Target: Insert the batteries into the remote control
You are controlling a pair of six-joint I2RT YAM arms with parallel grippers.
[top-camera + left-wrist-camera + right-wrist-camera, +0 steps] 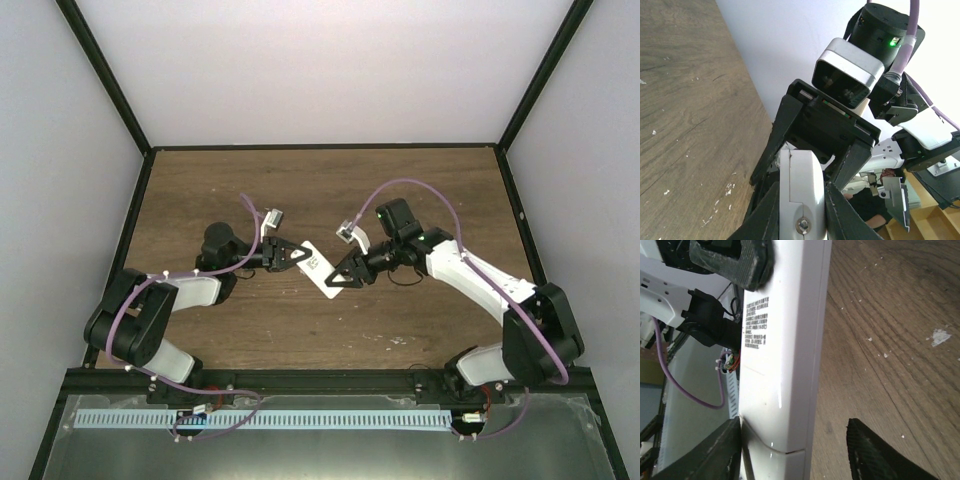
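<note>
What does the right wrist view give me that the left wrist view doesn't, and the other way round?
Only the right wrist view: the printed label on the remote control, and a gap between the remote and one finger of the right gripper, which stands open around it. Only the left wrist view: the left gripper shut on the remote's end, with the right arm's wrist camera facing it. Both: the remote and the wooden table. Neither shows batteries.
</note>
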